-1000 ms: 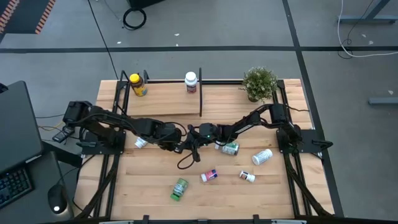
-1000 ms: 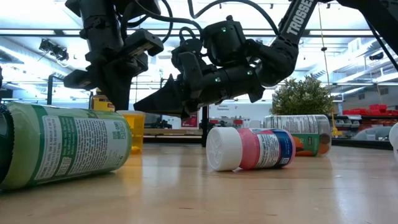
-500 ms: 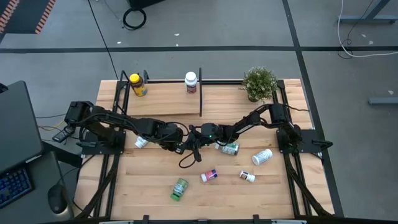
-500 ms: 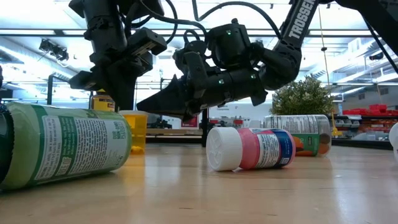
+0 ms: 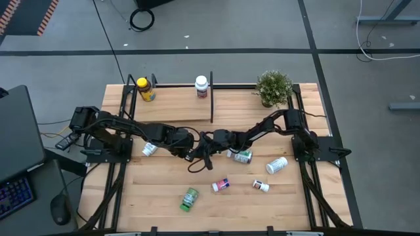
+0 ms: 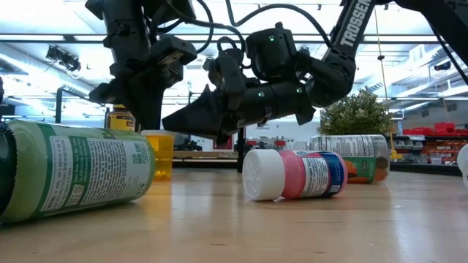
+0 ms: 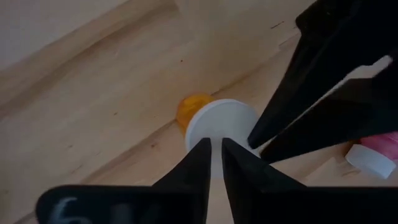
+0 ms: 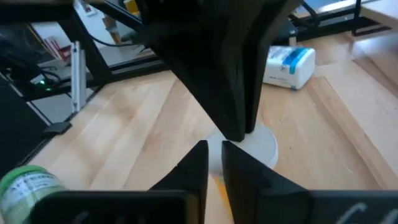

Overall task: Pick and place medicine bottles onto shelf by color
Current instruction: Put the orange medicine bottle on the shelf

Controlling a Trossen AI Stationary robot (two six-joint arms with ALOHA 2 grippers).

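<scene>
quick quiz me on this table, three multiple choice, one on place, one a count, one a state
1. Where is the potted plant? A) back right of the table B) front edge C) floor
2. How many bottles stand on the shelf? A) none B) two C) five
3. The green bottle is A) upright B) lying on its side C) held in the air

Key: 1 A, the high view shows it there; 2 B, a yellow-capped bottle and a white-capped bottle; 3 B, the low view shows it lengthwise.
</scene>
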